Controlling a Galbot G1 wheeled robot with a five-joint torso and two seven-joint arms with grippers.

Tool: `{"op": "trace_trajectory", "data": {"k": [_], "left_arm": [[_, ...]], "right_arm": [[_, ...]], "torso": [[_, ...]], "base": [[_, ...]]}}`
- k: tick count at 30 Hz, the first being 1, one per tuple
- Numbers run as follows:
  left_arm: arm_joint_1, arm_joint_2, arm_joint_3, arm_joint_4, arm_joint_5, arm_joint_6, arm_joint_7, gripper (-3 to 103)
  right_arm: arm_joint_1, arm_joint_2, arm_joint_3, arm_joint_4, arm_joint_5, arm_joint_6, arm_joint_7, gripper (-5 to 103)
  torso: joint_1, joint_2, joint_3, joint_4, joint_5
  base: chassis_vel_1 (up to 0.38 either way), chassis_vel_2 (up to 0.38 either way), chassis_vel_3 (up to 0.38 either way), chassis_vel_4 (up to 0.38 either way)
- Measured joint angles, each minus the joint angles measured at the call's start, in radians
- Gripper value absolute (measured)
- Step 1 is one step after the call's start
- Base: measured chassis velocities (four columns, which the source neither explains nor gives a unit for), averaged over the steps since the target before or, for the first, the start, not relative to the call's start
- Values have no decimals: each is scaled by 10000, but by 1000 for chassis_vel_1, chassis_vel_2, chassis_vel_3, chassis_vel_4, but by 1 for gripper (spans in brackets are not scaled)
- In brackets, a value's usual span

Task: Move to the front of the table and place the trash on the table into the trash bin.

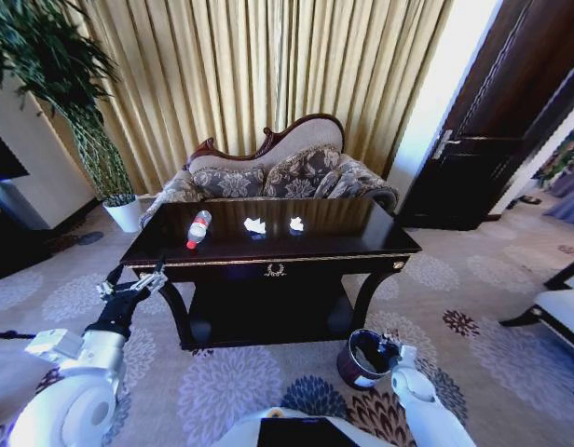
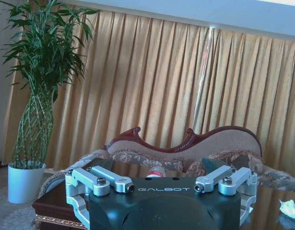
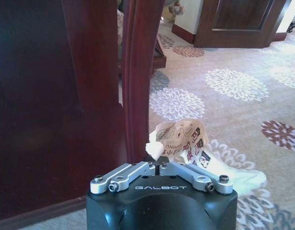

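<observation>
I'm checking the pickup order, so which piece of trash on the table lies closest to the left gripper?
The plastic bottle, red-capped and lying at the table's left end, nearest the left gripper; both paper wads sit farther right.

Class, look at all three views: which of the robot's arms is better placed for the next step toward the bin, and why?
Probably the right. The right gripper is shut on a printed brown paper wrapper beside the trash bin. The left gripper is open, off the table's left corner.

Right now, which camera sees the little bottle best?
The head view: the bottle lies whole on the table, red cap toward the front. The left wrist view catches just a bit behind the left gripper.
</observation>
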Motion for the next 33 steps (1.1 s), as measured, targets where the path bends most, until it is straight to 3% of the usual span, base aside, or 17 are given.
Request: {"op": "trace_trajectory", "data": {"k": [4, 11, 15, 17, 20, 22, 28, 33], "left_arm": [[38, -35, 10, 0, 72, 0, -1, 100], [61, -134, 36, 0, 191, -2, -2, 100], [62, -114, 30, 2, 210, -11, -2, 100], [62, -114, 30, 2, 210, -11, -2, 100], [62, -102, 29, 3, 215, -18, -1, 100], [60, -100, 36, 3, 215, -19, 0, 100], [68, -95, 34, 3, 217, -26, 4, 100], [77, -102, 18, 3, 218, -28, 5, 100]], "right_arm": [[18, -2, 8, -124, -115, 151, 23, -2], [60, -29, 29, -137, -50, 311, 216, 31], [44, -44, 31, -88, -15, 311, 227, 42], [44, -44, 31, -88, -15, 311, 227, 42], [-41, -37, 66, 33, 18, 311, 231, 65], [-64, -37, 84, 56, 25, 311, 232, 65], [-211, -70, 177, 235, 221, 308, 232, 91], [-363, -83, 226, 441, 364, 300, 232, 100]], "torso": [[0, 0, 0, -1, 0], [-1, 1, -1, 0, -1], [-1, 1, -1, 0, 0], [-1, 1, -1, 0, 0], [-1, 1, -1, 0, -1], [0, 0, -1, 0, -1], [-1, 1, -1, 0, 0], [-1, 1, -1, 0, -1]], "base": [[0, 0, 0, 0], [0, 0, 0, 0], [0, 0, 0, 0], [0, 0, 0, 0], [0, 0, 0, 0], [0, 0, 0, 0], [0, 0, 0, 0], [0, 0, 0, 0]]}}
